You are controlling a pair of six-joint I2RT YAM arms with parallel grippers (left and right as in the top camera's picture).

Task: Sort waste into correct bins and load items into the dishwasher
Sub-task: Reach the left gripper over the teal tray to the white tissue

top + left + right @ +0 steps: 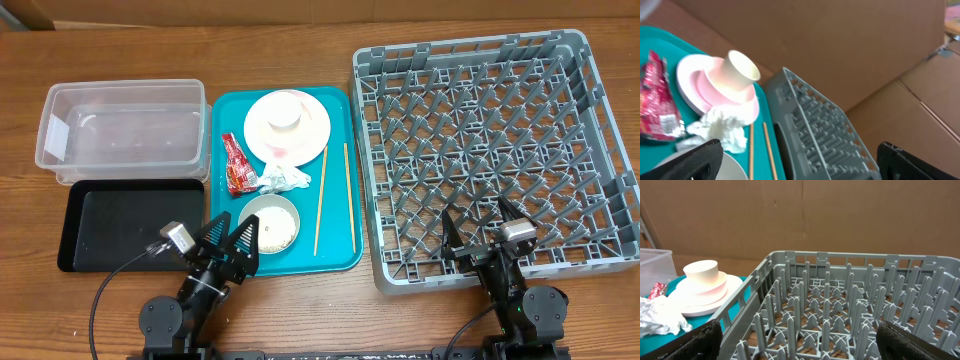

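Observation:
On the teal tray point(340, 255) lie a pale pink plate point(312, 128) with a white cup point(286, 113) upright on it, a red snack wrapper point(237, 165), a crumpled white tissue point(284, 179), a white bowl point(269, 224) holding rice grains point(273, 229), and two wooden chopsticks point(321, 201). The clear tub point(122, 128) and black tray point(130, 226) sit left of it. The grey dish rack point(490, 150) stands on the right. My left gripper point(231, 244) is open and empty at the bowl's near-left edge. My right gripper point(481, 228) is open and empty over the rack's front edge.
Brown cardboard walls point(805, 215) stand behind the table. The wooden tabletop point(30, 300) shows at the front left. The plate point(690, 85), cup point(740, 70), wrapper point(657, 105) and tissue point(720, 130) show in the left wrist view; the rack pegs point(840, 315) fill the right wrist view.

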